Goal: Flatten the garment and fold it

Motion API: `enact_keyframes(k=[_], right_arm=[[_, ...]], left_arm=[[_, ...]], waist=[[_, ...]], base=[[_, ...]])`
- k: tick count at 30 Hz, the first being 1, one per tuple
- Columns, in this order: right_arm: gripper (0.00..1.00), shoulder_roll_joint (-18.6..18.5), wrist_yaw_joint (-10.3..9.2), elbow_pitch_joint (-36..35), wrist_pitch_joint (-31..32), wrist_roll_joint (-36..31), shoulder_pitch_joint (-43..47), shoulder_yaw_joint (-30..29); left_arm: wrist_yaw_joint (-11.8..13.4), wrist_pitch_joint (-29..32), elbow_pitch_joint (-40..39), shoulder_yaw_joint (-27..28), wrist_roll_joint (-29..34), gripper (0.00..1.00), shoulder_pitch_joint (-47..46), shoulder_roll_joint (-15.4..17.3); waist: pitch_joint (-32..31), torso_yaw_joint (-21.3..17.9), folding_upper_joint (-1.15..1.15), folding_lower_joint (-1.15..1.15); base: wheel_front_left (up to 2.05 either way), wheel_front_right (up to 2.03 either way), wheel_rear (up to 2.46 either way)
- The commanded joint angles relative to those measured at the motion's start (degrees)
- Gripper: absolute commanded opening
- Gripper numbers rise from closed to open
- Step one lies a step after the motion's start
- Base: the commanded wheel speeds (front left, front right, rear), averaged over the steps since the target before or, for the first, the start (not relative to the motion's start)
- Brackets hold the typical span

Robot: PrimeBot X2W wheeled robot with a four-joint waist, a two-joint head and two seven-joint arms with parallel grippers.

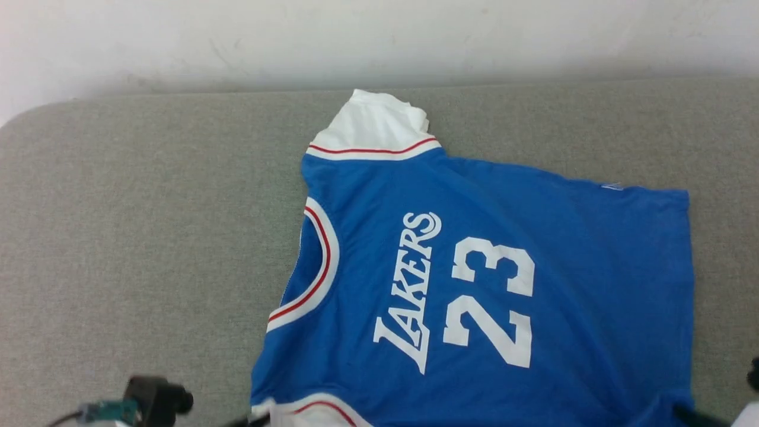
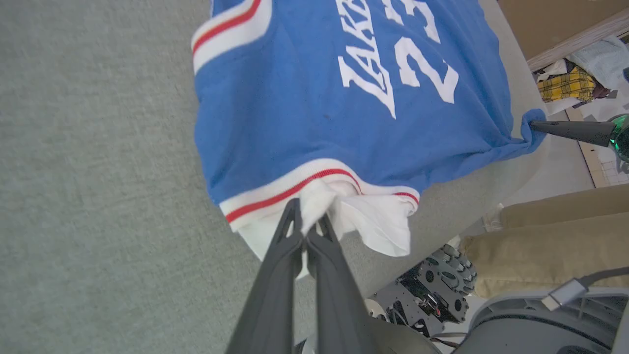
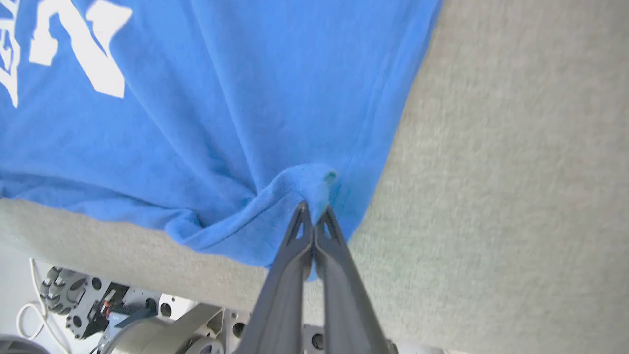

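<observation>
left gripper (image 2: pixel 308 223): clamped on white sleeve (image 2: pixel 378 221), lower centre
right gripper (image 3: pixel 313 212): pinched shut on garment (image 1: pixel 533 225) hem corner
risk: uneven pull bunches fabric; thin pinch could slip

The head camera looks forward and steeply down from well above the grey padded surface (image 1: pixel 148 237), taking in most of the garment (image 1: pixel 474 267) with pale wall (image 1: pixel 379 35) beyond. The left wrist camera rides close behind the left gripper (image 2: pixel 308 214), facing along its fingers toward the lettering, with the right gripper (image 2: pixel 535 126) at its right edge. The right wrist camera, nearer still, faces the garment's blue corner. All three seemingly share the printed number.
</observation>
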Motion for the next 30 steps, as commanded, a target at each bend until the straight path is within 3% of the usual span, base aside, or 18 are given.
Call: enact_keyframes(k=[1, 13, 27, 28, 29, 30], right_arm=[[0.00, -0.23, -0.04, -0.57, -0.76, -0.36, -1.52, -0.20], [0.00, -3.18, -0.04, -0.69, -11.33, -4.36, -15.78, -1.51], [0.00, -2.86, -0.04, 8.43, -14.74, -6.18, -23.21, 3.11], [0.27, -2.75, -0.04, 9.03, -14.83, -6.16, -23.40, 3.35], [0.94, -2.76, -0.04, 9.42, -15.10, -6.16, -23.58, 3.66], [1.00, -2.67, -0.04, 9.73, -15.68, -6.15, -23.80, 3.78]], left_arm=[[0.33, -0.51, -0.17, 0.76, 1.18, 0.00, -1.60, 0.22], [-0.01, -3.83, 1.42, 7.54, 12.63, 0.00, -15.33, -0.62], [-4.15, -3.98, 15.70, 6.79, 14.51, 0.00, -20.61, -8.01], [-4.38, -4.07, 16.53, 6.78, 14.04, 0.02, -20.56, -8.55], [-4.63, -4.16, 17.22, 6.72, 13.78, 0.24, -20.54, -9.00], [-4.76, -4.36, 17.86, 6.75, 13.42, 0.40, -20.46, -9.48]], waist=[[1.02, -0.38, 0.00, 0.00], [10.16, -3.36, 0.00, 0.00], [15.35, -4.84, 0.00, 0.00], [15.24, -4.83, 0.00, 0.00], [15.05, -4.78, 0.00, 0.00], [14.79, -4.71, 0.00, 0.00]], base=[[0.00, 0.00, 0.00], [0.00, 0.00, 0.00], [0.00, 0.00, 0.00], [0.00, 0.00, 0.00], [0.00, 0.00, 0.00], [0.00, 0.00, 0.00]])
